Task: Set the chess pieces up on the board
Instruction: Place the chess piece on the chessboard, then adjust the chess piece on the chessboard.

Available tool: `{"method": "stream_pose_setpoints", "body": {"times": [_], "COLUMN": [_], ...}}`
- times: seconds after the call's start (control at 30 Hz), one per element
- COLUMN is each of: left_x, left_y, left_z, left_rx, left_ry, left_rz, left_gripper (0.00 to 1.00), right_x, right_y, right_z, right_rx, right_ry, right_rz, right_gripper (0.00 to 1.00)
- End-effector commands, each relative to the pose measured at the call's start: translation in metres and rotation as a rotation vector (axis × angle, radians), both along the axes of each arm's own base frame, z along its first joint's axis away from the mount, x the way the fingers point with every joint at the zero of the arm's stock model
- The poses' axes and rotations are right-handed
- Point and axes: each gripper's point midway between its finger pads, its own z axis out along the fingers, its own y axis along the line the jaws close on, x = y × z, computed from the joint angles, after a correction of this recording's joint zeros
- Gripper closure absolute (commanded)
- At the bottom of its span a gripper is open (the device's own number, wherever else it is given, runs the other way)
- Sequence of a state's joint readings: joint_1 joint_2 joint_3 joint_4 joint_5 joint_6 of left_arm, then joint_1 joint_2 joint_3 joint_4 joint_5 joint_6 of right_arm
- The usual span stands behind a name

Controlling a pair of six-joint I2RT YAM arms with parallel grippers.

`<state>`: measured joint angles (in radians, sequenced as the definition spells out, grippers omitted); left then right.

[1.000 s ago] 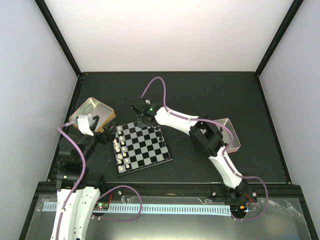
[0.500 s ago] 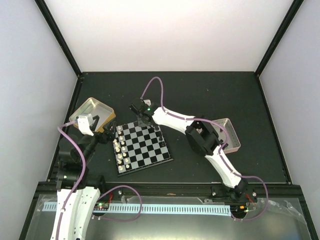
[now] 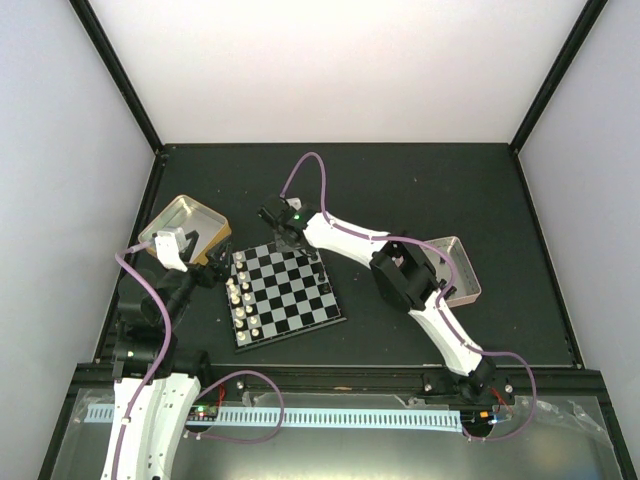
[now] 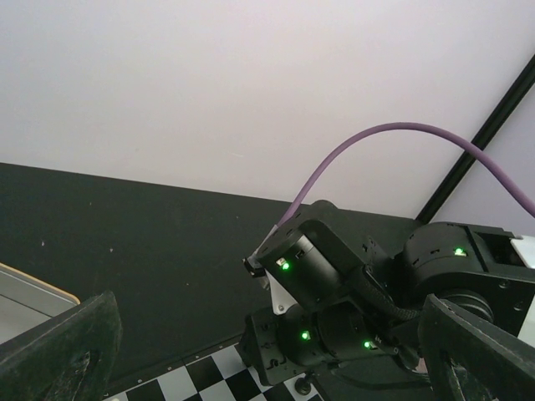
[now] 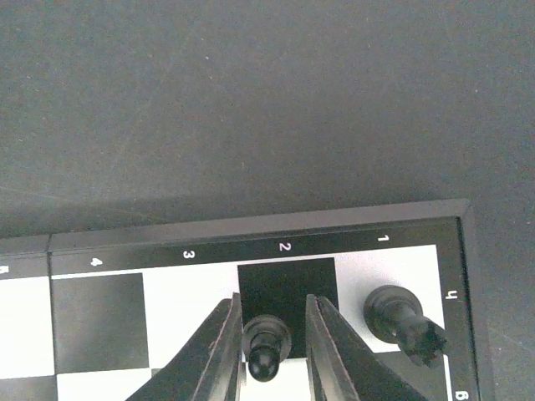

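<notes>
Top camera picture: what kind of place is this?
Likely a robot lab booth, not a home: white walls box in a black table, with two robot arms at a chessboard.

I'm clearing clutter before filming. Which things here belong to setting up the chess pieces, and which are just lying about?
In the job:
board
white pieces along its left edge
black pieces at its far corner
right hand, astride one of them
pink-rimmed tin

Lying about:
gold tin
purple cable
</notes>
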<state>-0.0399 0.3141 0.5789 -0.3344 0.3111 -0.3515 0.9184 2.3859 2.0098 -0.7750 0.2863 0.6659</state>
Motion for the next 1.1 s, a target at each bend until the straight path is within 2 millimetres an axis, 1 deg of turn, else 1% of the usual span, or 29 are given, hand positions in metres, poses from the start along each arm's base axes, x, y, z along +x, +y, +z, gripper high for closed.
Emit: {"method": "stream_pose_setpoints", "body": {"times": [0.0, 0.1, 0.2, 0.4, 0.53, 0.67, 0.83, 1.07], "left_x": [-0.003, -0.003, -0.003, -0.003, -0.003, -0.003, -0.003, -0.003], "left_y": [0.001, 0.002, 0.002, 0.001, 0.001, 0.001, 0.001, 0.001], "left_z": [0.012, 0.012, 0.011, 0.011, 0.011, 0.011, 0.011, 0.011], "left_rx": [0.005, 0.005, 0.006, 0.005, 0.005, 0.005, 0.003, 0.004], "left_ry": [-0.039, -0.039, -0.038, -0.037, -0.037, -0.038, -0.036, -0.037], "left_rz": [0.006, 0.006, 0.006, 0.006, 0.005, 0.005, 0.004, 0.005], "left_gripper": [0.01, 0.01, 0.01, 0.01, 0.01, 0.01, 0.01, 0.01], "right_x": [0.01, 0.012, 0.012, -0.001, -0.01, -0.014, -0.013, -0.008], "right_y": [0.002, 0.003, 0.003, 0.001, -0.002, -0.003, -0.005, -0.008], "right_z": [0.015, 0.03, 0.035, 0.017, 0.004, -0.006, -0.012, -0.021], "right_rx": [-0.003, 0.009, 0.008, -0.006, -0.009, -0.018, -0.037, -0.073], "right_ry": [-0.039, -0.065, -0.072, 0.002, 0.046, 0.071, 0.068, 0.064], "right_rz": [0.001, 0.005, 0.013, 0.044, 0.051, 0.061, 0.06, 0.042], "right_gripper": [0.76, 0.76, 0.76, 0.71, 0.71, 0.73, 0.79, 0.82]}}
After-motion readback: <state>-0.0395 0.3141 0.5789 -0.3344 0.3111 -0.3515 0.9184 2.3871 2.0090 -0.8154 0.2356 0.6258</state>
